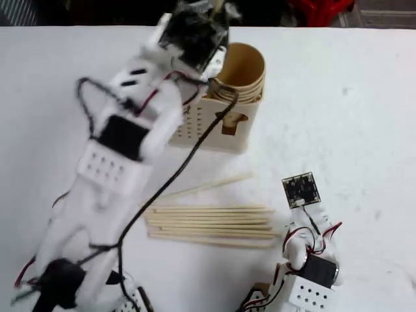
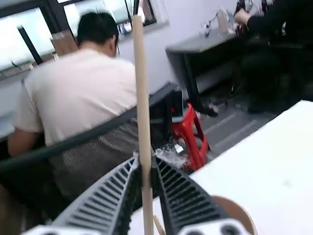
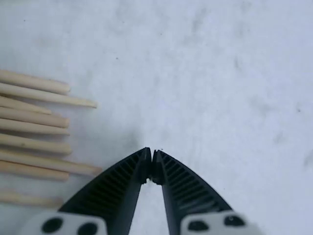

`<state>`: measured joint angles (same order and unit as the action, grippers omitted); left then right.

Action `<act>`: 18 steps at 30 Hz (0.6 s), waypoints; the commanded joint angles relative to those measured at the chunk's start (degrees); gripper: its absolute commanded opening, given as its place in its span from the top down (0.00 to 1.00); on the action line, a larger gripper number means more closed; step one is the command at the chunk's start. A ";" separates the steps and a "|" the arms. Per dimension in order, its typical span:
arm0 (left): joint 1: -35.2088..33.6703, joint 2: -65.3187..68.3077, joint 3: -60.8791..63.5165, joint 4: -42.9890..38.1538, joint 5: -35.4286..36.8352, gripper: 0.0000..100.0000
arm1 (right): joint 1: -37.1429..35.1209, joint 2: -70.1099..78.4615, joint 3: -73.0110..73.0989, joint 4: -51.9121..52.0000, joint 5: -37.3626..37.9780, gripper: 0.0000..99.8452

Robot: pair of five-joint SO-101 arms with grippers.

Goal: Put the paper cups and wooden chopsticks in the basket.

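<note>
One basket: upper centre, cups inside.
Left end effector: pinching chopstick.
Right end effector: pressed together, beside pile.

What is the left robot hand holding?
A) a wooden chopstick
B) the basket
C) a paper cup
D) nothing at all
A: in the left wrist view, the left gripper is shut on a wooden chopstick that stands upright between its jaws.
</note>
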<state>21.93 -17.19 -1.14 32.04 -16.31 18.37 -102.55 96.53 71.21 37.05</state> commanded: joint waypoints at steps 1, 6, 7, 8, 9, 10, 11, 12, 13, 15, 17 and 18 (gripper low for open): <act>-3.38 3.56 -2.11 -2.73 8.35 0.98 | 0.31 -0.48 0.35 0.22 0.35 0.98; -6.46 5.41 -1.58 -0.88 12.40 0.96 | 0.31 -0.48 0.35 0.22 0.35 0.98; -6.90 5.32 -1.58 0.18 13.27 0.94 | 0.31 -0.48 0.35 0.22 0.35 0.98; -7.16 5.23 -1.85 1.41 14.42 0.92 | 0.31 -0.48 0.35 0.22 0.35 0.98; -7.52 5.23 -2.02 2.46 15.30 0.91 | 0.31 -0.48 0.35 0.22 0.35 0.98; -7.78 5.23 -2.11 3.25 15.74 0.90 | 0.31 -0.48 0.35 0.22 0.35 0.98; -7.96 5.23 -2.11 3.69 15.82 0.91 | 0.31 -0.48 0.35 0.22 0.35 0.98; -8.04 5.23 -2.11 4.04 15.82 0.91 | 0.31 -0.48 0.35 0.22 0.35 0.98; -8.13 5.23 -1.93 4.13 15.82 0.91 | 0.31 -0.48 0.35 0.22 0.35 0.98; -8.66 5.14 -1.85 4.31 15.82 0.91 | 0.31 -0.48 0.35 0.22 0.35 0.98; -8.92 4.79 -2.37 6.15 15.82 0.91 | 0.31 -0.48 0.35 0.22 0.35 0.98; -8.92 4.09 -2.55 7.47 15.82 0.91 | 0.31 -0.48 0.35 0.22 0.35 0.98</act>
<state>13.93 -11.47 -1.14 36.44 -1.10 18.37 -102.55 96.53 71.21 37.05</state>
